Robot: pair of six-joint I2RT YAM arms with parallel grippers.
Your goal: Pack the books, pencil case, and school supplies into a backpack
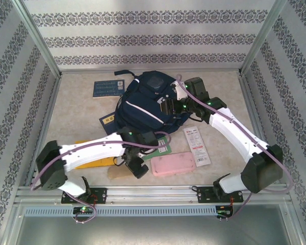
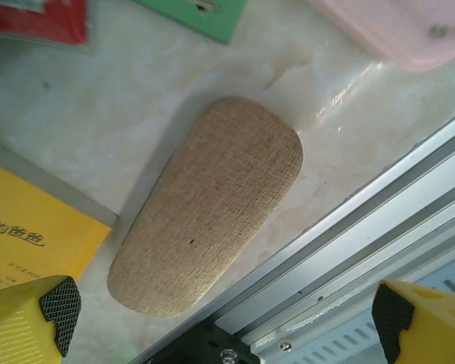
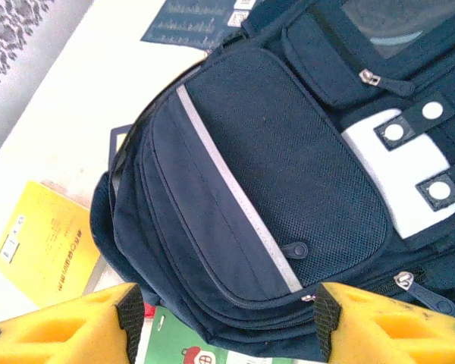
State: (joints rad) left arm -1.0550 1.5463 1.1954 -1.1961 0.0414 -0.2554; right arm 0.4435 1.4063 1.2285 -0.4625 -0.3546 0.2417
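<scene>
White links (image 1: 86,152), black joints (image 1: 260,173), purple cables (image 1: 99,144); left claw (image 2: 226,307) and right claw (image 3: 227,309) yellow, black-padded.

a robot test cell in a lab, not a lived-in room: a marble-patterned table (image 1: 76,120) is boxed in on three sides by flat panels (image 1: 143,38) papered in dark floral stripes and held by bare aluminium posts (image 1: 40,41). an aluminium rail (image 1: 153,192) runs along the near edge, with the left arm (image 1: 92,150) and right arm (image 1: 234,130) bolted to it, cables (image 1: 41,176) looping at their bases, and a perforated metal strip (image 1: 143,211) below.
</scene>
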